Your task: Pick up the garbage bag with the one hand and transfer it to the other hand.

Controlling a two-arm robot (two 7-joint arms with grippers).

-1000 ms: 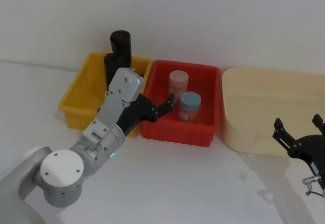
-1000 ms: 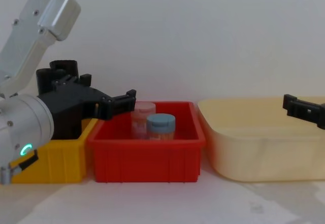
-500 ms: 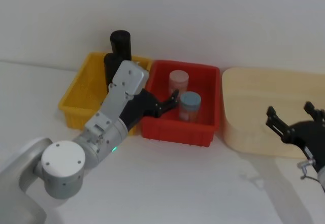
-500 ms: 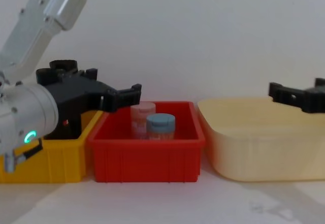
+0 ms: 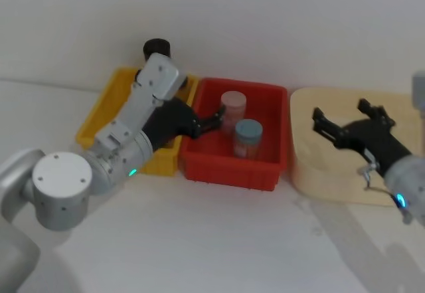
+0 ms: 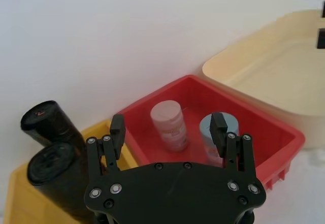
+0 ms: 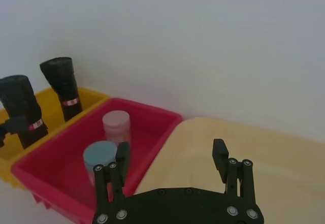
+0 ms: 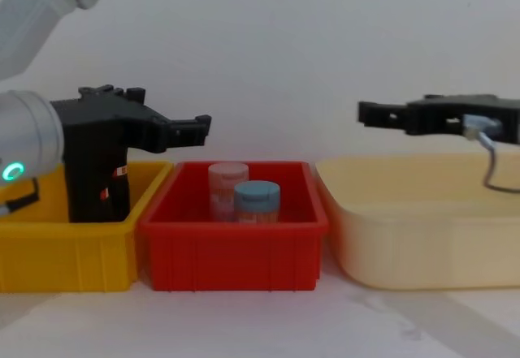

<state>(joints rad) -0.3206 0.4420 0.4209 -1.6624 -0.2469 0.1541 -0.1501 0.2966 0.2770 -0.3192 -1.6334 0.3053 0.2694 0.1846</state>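
Observation:
The garbage bag [image 6: 58, 178], a thick black roll, stands upright in the yellow bin [image 8: 65, 248]; it also shows in the chest view [image 8: 91, 181] and the right wrist view [image 7: 21, 104]. My left gripper [image 6: 168, 127], on the green-ringed arm, hangs open beside the bag. Its fingers reach over the red bin's near-left corner [image 5: 216, 117] with nothing between them; from the chest its fingertips [image 8: 199, 127] sit above bin height. My right gripper [image 5: 340, 112], on the blue-ringed arm, hovers open above the cream tub [image 8: 422, 228], pointing left [image 8: 370, 114].
A slimmer black roll [image 5: 157, 47] stands behind the bag at the yellow bin's back. The red bin [image 5: 229, 170] holds a pink-lidded jar [image 5: 233, 107] and a blue-lidded jar [image 5: 248, 137]. A white wall rises close behind all three containers.
My left gripper has lifted and drawn back to the left, toward the yellow bin. My right gripper has risen from the lower right and moved left over the cream tub.

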